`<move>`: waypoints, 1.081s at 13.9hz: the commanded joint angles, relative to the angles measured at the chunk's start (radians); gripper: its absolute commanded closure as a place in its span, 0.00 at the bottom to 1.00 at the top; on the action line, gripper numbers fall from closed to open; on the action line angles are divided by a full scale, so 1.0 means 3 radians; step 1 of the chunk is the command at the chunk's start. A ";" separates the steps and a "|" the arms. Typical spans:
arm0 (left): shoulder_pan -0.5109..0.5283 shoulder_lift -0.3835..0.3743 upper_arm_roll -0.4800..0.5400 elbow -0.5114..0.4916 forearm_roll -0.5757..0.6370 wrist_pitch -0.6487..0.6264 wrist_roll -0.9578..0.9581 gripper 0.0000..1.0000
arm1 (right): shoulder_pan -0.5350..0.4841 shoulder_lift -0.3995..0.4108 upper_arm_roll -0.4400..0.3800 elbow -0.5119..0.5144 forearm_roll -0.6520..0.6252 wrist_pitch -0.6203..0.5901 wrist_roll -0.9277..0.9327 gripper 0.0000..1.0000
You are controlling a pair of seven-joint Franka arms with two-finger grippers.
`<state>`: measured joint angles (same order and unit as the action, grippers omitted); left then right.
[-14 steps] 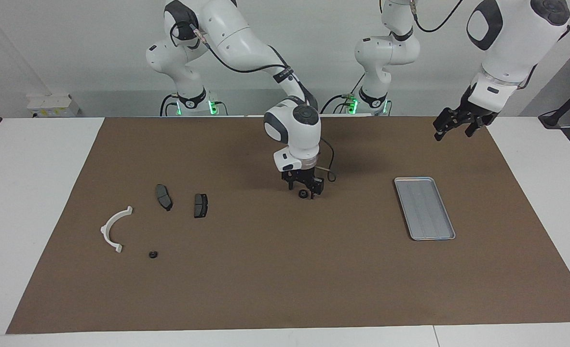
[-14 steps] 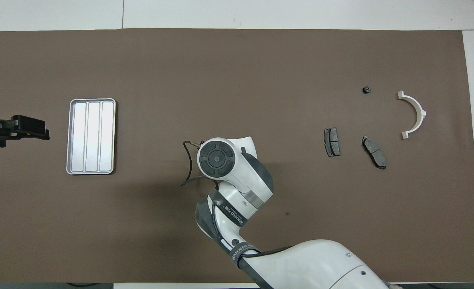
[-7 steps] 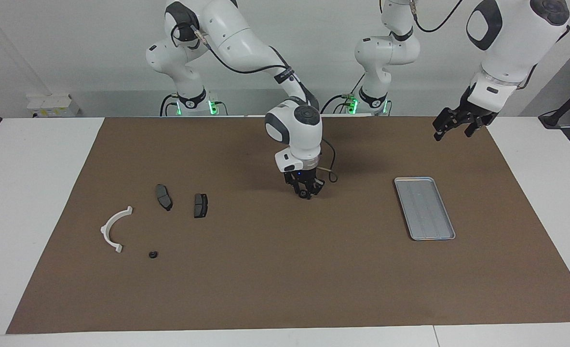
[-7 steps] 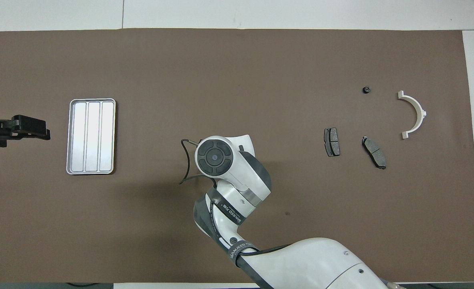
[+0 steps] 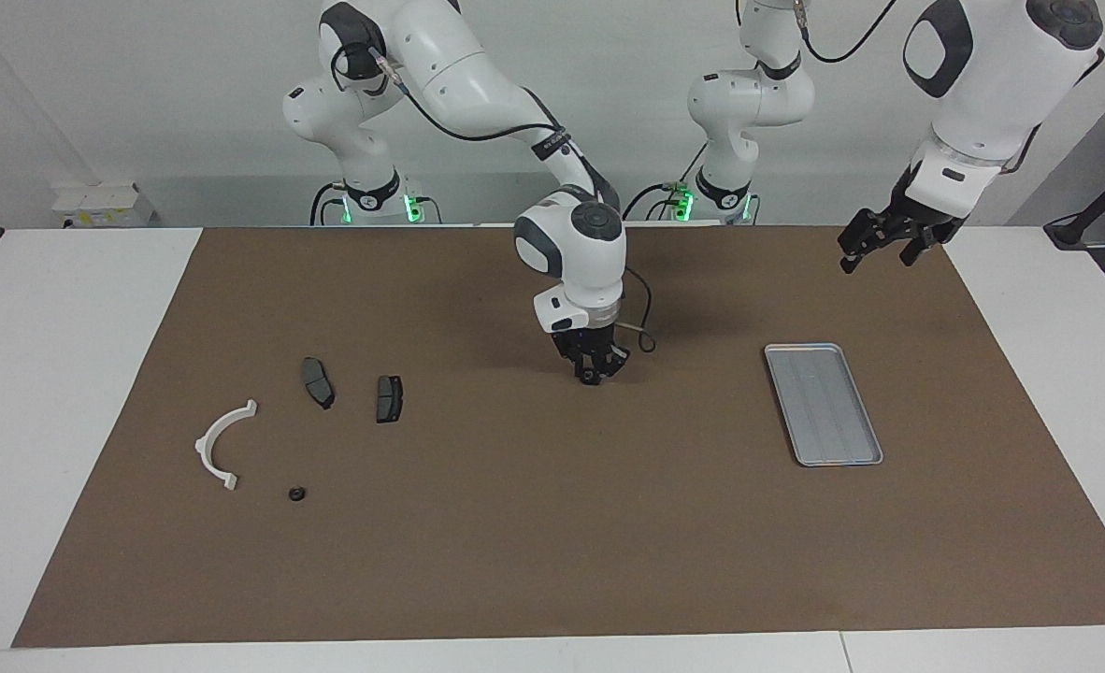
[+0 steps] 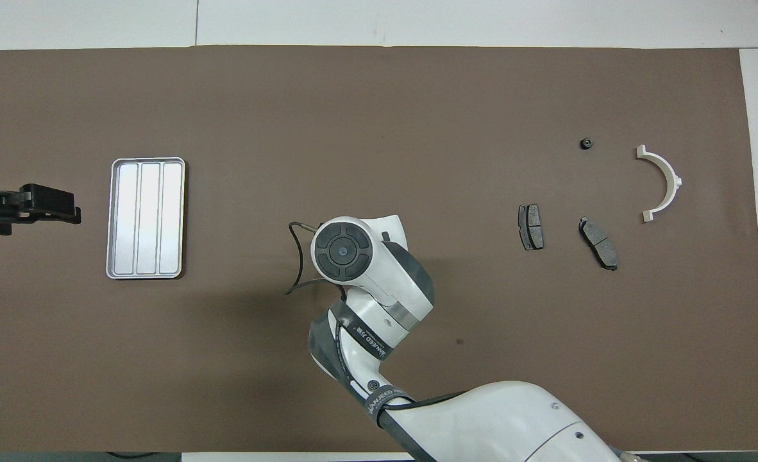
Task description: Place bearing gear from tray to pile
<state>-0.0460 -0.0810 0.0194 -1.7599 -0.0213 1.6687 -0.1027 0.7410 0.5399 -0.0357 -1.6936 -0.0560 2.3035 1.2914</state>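
My right gripper (image 5: pixel 593 376) points straight down over the middle of the mat and is shut on a small black bearing gear (image 5: pixel 590 379), at or just above the mat. In the overhead view its own wrist hides the fingers and the gear. The silver tray (image 5: pixel 824 404) (image 6: pixel 146 218) lies empty toward the left arm's end. The pile lies toward the right arm's end: a white bracket (image 5: pixel 223 443) (image 6: pixel 661 183) and two dark brake pads (image 5: pixel 318 381) (image 5: pixel 389 398). My left gripper (image 5: pixel 878 252) (image 6: pixel 49 206) waits open in the air over the mat beside the tray.
A second small black gear (image 5: pixel 297 493) (image 6: pixel 586 143) lies on the mat beside the white bracket, farther from the robots than the pads. A black cable (image 6: pixel 297 256) loops out from the right wrist. The brown mat (image 5: pixel 552 542) covers most of the table.
My right gripper was open around the gear on the mat. Its fingers have closed on the gear. The left arm has not moved.
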 commanded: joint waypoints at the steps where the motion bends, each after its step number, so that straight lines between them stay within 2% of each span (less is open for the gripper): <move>1: -0.0026 -0.0067 0.0017 -0.0019 -0.0026 -0.0152 0.0036 0.00 | -0.0143 0.0051 0.0017 0.0281 -0.0151 -0.0401 -0.0131 1.00; 5: -0.0021 -0.0078 -0.0014 -0.0019 -0.0016 -0.0260 0.0036 0.00 | -0.0551 -0.0122 0.0042 0.0547 -0.0090 -0.0968 -0.0856 1.00; 8: -0.0021 -0.0083 -0.0019 -0.0019 -0.0006 -0.0265 0.0036 0.00 | -0.0970 -0.0327 0.0042 0.0598 -0.0023 -0.1281 -0.1719 1.00; 11: -0.0021 -0.0083 -0.0014 -0.0019 -0.0006 -0.0280 0.0036 0.00 | -0.1425 -0.0363 0.0042 0.0588 -0.0018 -0.1282 -0.2635 1.00; 15: -0.0026 -0.0078 -0.0019 -0.0019 0.0004 -0.0265 0.0036 0.00 | -0.1901 -0.0358 0.0042 0.0354 0.0033 -0.0864 -0.3562 1.00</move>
<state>-0.0461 -0.0878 0.0104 -1.7592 -0.0213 1.6029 -0.1024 0.2154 0.4374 -0.0388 -1.5360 -0.0641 1.9761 0.3183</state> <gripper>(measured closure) 0.000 0.634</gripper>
